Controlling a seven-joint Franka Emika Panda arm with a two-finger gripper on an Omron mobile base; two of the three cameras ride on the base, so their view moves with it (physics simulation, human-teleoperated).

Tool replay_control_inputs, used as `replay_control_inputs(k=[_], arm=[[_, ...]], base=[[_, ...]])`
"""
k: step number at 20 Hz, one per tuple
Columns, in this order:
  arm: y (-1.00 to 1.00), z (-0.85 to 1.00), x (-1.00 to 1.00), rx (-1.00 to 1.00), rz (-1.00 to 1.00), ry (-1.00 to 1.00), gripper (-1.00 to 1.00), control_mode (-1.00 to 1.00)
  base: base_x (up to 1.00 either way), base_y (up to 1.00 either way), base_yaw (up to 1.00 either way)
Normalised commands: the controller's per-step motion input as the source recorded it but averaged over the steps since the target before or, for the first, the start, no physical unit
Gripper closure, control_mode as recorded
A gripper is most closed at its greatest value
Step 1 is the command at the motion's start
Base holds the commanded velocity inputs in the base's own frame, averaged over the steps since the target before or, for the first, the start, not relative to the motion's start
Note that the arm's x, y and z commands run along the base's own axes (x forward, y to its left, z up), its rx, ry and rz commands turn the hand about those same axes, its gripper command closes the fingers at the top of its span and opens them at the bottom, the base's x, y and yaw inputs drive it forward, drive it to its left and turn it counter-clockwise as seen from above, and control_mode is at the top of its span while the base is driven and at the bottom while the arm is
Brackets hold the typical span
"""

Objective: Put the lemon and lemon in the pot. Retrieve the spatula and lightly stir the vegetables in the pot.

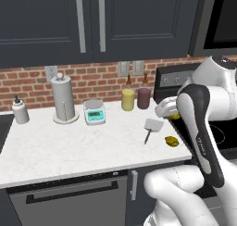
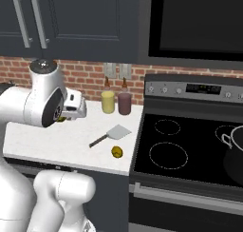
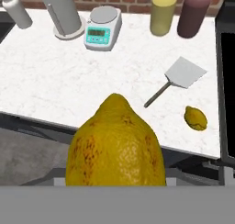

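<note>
A dull-yellow, brown-mottled lemon [image 3: 117, 145] sits right in front of the hand camera, above the counter's front edge and hiding the finger tips. My gripper [image 1: 167, 109] is shut on it, held in the air over the counter's right end; a sliver of that lemon [image 2: 60, 119] peeks out beside the hand. A second lemon [image 1: 172, 141] [image 2: 117, 152] [image 3: 196, 118] lies on the counter near the stove edge. The spatula [image 1: 152, 128] [image 2: 111, 134] [image 3: 181, 76] lies flat just behind it, with its blade towards the wall. The dark pot [image 2: 235, 155] stands on the stove's right side.
On the white counter [image 1: 69, 146] stand a paper towel holder [image 1: 63, 100], a kitchen scale [image 1: 94, 112], a soap bottle [image 1: 20, 110], a pale-yellow jar [image 1: 128, 99] and a dark red jar [image 1: 144, 98]. The black stove [image 2: 190, 145] adjoins the counter on the right.
</note>
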Motion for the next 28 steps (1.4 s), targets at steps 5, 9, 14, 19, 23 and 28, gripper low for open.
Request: replay_control_inputs(k=[5,9,14,19,23,28], arm=[[-0.06,0.08,-0.08,0.00,-0.02,-0.06,1.00,-1.00],[0.00,0.00,0.00,0.00,0.00,0.00,1.00,-1.00],[0.00,0.00,0.00,0.00,0.00,0.00,1.00,1.00],[0.00,0.00,0.00,0.00,0.00,0.00,1.00,1.00],[0.00,0.00,0.00,0.00,0.00,0.00,1.00,1.00],[0.00,0.00,0.00,0.00,0.00,0.00,1.00,1.00]], base=[[0.00,0.00,0.00],[0.00,0.00,0.00],[-0.02,0.00,0.00],[-0.47,-0.74,0.00],[-0.16,-1.00,0.00],[0.18,-1.00,0.00]])
